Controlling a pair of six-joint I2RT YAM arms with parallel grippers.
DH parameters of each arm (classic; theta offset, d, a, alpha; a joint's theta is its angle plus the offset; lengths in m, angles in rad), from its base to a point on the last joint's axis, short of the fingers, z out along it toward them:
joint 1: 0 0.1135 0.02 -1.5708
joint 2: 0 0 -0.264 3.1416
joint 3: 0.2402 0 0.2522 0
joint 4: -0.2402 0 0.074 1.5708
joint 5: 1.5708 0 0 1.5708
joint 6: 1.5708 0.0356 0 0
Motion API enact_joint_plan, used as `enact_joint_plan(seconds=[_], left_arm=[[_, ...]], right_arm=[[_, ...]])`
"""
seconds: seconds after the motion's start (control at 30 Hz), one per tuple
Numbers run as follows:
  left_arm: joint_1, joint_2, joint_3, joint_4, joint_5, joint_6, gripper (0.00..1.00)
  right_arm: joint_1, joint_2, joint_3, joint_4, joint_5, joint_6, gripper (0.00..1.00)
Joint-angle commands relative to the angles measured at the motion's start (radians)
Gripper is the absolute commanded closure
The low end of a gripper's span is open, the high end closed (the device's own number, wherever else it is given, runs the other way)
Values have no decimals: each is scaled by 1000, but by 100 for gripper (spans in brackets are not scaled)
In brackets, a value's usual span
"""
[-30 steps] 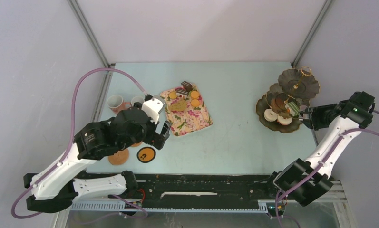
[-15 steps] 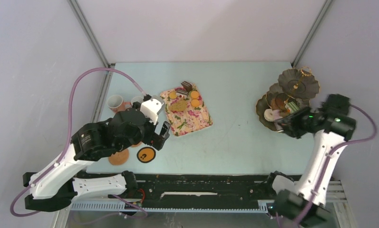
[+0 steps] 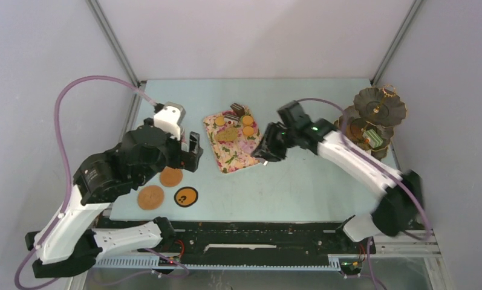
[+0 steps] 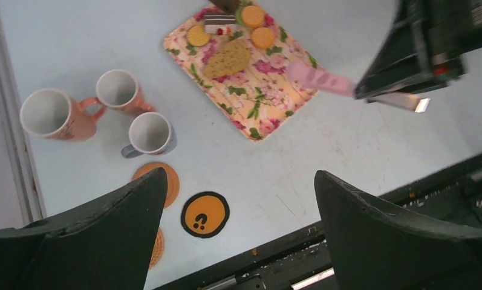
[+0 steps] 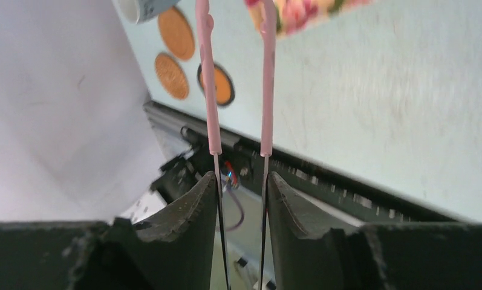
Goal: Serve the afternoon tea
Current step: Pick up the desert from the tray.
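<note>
My right gripper [image 3: 264,151] is shut on the pink tongs [image 5: 209,90], squeezing their two arms between its fingers [image 5: 196,205]. It hovers at the right edge of the floral tray [image 3: 241,154]. The tongs [image 4: 320,80] reach over the tray's corner, and I see nothing between them. On the tray lie a large biscuit [image 4: 227,58], orange macarons [image 4: 252,15] and a cake slice [image 4: 219,24]. My left gripper [image 4: 239,175] hangs open and empty, high above three mugs [image 4: 149,133] and three round coasters [image 4: 205,214]. The dark tiered stand [image 3: 388,112] at the far right carries a cake slice [image 3: 374,139].
In the top view the left arm hides the mugs; the coasters [image 3: 171,177] lie near the table's front-left edge. The right arm stretches across in front of the stand's lower tier. A black rail [image 3: 256,232] runs along the near edge, and grey walls enclose the table.
The right arm has swung left from the stand to the floral tray, tongs still held. The left arm has pulled up and back, uncovering a coaster.
</note>
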Motion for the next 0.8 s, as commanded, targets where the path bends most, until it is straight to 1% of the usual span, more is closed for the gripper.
enact_joint_plan(seconds=[0.0,0.07,0.13,0.23,0.33,0.47,0.6,0.77], left_arm=[[124,-15,41,-15,58,-70,2],[141,-11,53,-37,67,-75,2],[150,-3,68,-64,63,-85,2],[161,14,87,-87,68,-98,2],[165,25,97,-95,59,-100,2],[179,35,96,-86,56,-103,2],[202,35,79,-69,73,-103,2],[227,42,72,-64,96,-95,2]], right_arm=[[5,246,143,229,-63,-131,63],[0,359,227,224,-97,-188,63],[-9,452,306,204,-100,-237,63],[-54,532,356,193,-130,-245,62],[-93,559,350,228,-172,-238,62],[-129,552,340,178,-158,-259,61],[-170,544,303,201,-175,-290,61],[-189,638,385,179,-231,-350,61]])
